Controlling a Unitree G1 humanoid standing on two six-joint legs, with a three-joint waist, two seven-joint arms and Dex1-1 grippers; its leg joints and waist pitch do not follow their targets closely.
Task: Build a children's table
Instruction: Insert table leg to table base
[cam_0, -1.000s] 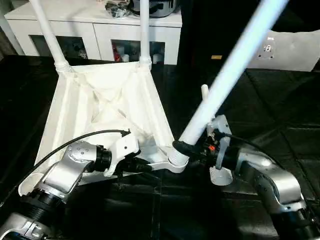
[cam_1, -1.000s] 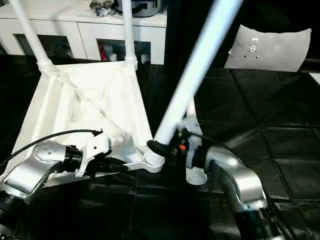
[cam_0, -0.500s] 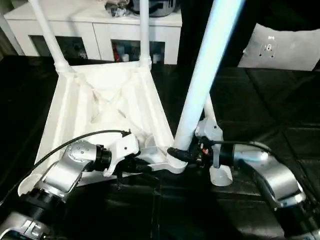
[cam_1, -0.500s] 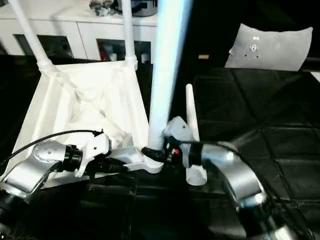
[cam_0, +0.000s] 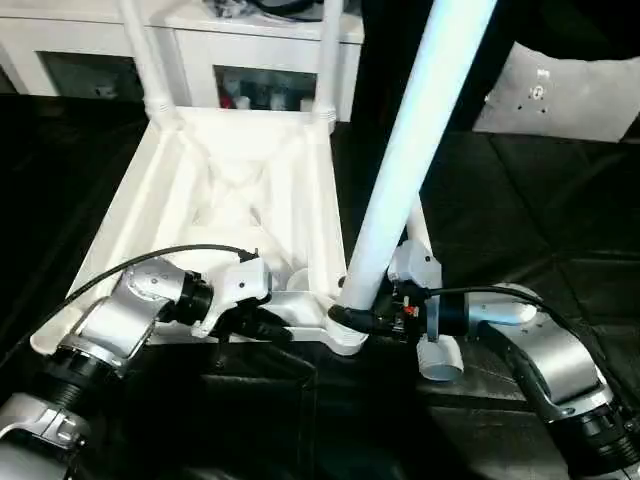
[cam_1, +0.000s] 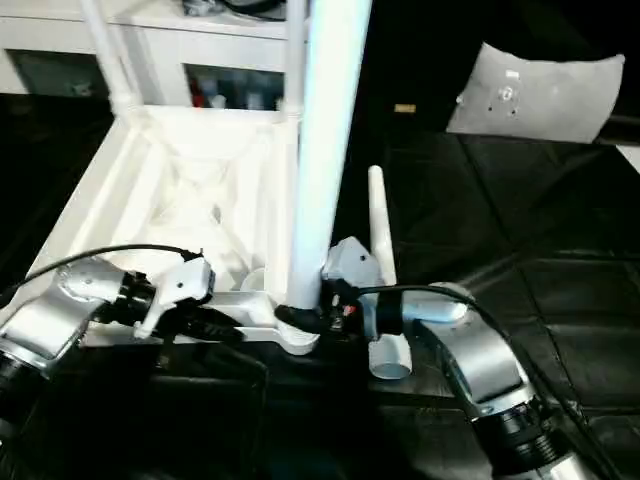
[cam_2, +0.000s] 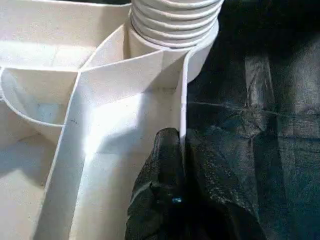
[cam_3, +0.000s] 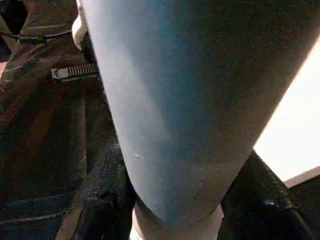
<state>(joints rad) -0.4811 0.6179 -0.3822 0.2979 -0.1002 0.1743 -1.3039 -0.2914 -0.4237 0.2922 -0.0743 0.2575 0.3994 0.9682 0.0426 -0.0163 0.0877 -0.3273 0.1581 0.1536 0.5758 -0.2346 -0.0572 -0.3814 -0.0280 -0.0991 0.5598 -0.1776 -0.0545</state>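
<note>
The white table top (cam_0: 240, 200) lies upside down on the dark padded surface (cam_0: 560, 240), its ribbed, cross-braced underside facing up. 2 legs (cam_0: 148, 60) already stand in the far corner sockets, rising past the top edge of the head views.

The left gripper (cam_0: 262, 326) is at the near edge of the top. In the left wrist view its black fingers (cam_2: 165, 165) are pinched on the thin rim wall, 1 on each side, close to the near right corner socket (cam_2: 200, 55). The ribbed end of a leg sits in that socket.

That third leg (cam_0: 415, 140) rises steeply from the near right socket (cam_0: 345, 330), leaning slightly to the right. The right gripper (cam_0: 365, 318) holds it low, just above the socket; in the right wrist view the black fingers (cam_3: 100, 215) wrap both sides of the tube, clamped on it.

The fourth leg (cam_1: 380, 260) lies loose on the dark surface just right of the top, its wide open end towards the robot and partly hidden behind the right wrist.

Behind the top stands a white cabinet (cam_0: 270, 60) with glass doors. A white pillow-like pad (cam_0: 560, 90) lies at the far right.
</note>
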